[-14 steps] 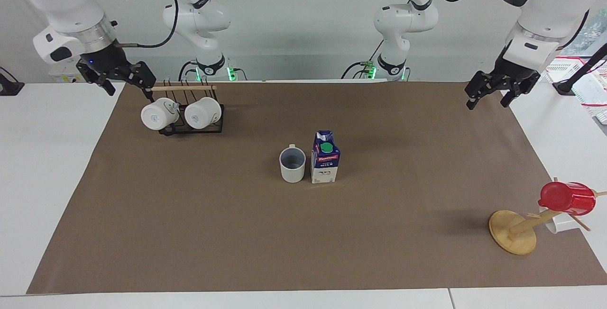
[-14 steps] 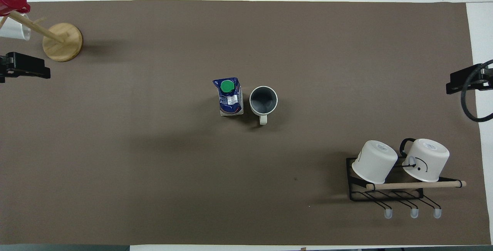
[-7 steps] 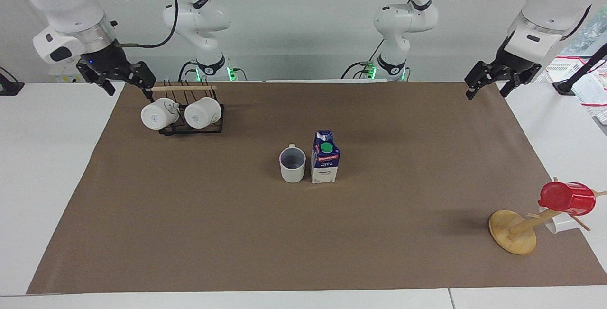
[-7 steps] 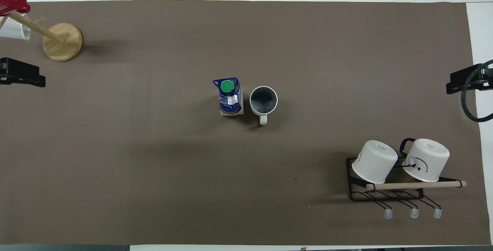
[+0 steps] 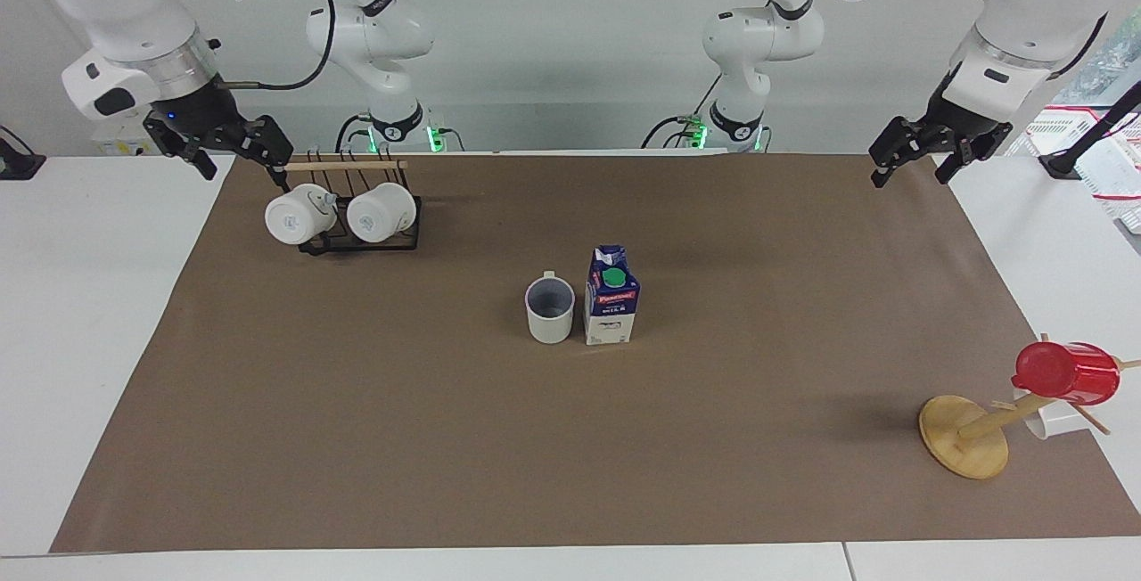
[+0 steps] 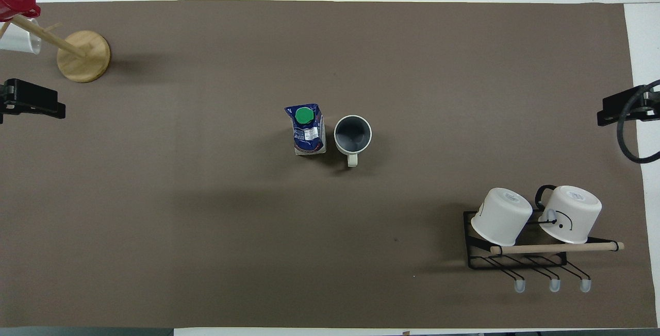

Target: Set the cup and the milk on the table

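The off-white cup (image 5: 550, 308) with a grey-blue inside stands upright on the brown sheet (image 5: 446, 438) in the table's middle, also in the overhead view (image 6: 352, 135). The blue and white milk carton (image 5: 611, 307) with a green cap stands upright right beside it (image 6: 307, 130), toward the left arm's end. My left gripper (image 5: 909, 163) hangs open and empty over the sheet's edge at its own end (image 6: 31, 105). My right gripper (image 5: 236, 153) hangs open and empty above the mug rack's end (image 6: 621, 110).
A black wire rack (image 5: 361, 238) with two white mugs (image 5: 299, 215) stands near the robots at the right arm's end. A wooden mug tree (image 5: 967, 435) with a red cup (image 5: 1068, 372) stands at the left arm's end, farther from the robots.
My left gripper has risen and drawn back slightly toward the robots' edge of the sheet. The right arm, cup and milk have not moved.
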You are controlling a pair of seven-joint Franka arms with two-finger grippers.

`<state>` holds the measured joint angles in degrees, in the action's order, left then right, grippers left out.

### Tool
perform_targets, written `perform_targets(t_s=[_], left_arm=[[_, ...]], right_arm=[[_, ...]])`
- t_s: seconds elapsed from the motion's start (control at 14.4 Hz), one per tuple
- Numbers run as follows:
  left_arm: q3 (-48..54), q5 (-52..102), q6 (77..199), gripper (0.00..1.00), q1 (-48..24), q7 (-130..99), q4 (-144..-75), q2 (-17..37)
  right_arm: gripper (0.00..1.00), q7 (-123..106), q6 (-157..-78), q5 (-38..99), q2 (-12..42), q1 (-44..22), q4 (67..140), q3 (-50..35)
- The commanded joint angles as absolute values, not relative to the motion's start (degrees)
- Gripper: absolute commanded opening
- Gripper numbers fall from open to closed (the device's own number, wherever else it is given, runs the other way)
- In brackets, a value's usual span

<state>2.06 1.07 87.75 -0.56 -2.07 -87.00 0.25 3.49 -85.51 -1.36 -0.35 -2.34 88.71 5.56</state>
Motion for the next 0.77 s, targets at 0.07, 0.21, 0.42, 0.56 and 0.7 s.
perform_targets(t_s=[0.07,0.21,0.42,0.56,0.7], left_arm=[[1.85,1.67,86.84,1.00,-0.35,-1.49,-87.10,0.00],[1.76,1.67,86.84,1.00,-0.35,-1.49,-87.10,0.00],[1.76,1.67,86.84,1.00,-0.35,-1.49,-87.10,0.00],[1.85,1.67,86.84,1.00,-0.35,-1.49,-87.10,0.00],[1.76,1.67,86.84,1.00,-0.35,-1.49,-87.10,0.00]], right_arm=[[1.00,2.37,-85.78,-0.53,-1.23,-1.49,89.82,5.19],[1.00,2.37,-85.78,-0.61,-1.23,-1.49,89.82,5.19],[1.00,2.37,-85.78,-0.53,-1.23,-1.49,89.82,5.19],[1.00,2.90,-86.31,-0.53,-1.14,-0.97,89.74,5.53],[1.00,2.55,-86.04,-0.53,-1.14,-0.26,89.82,5.54]])
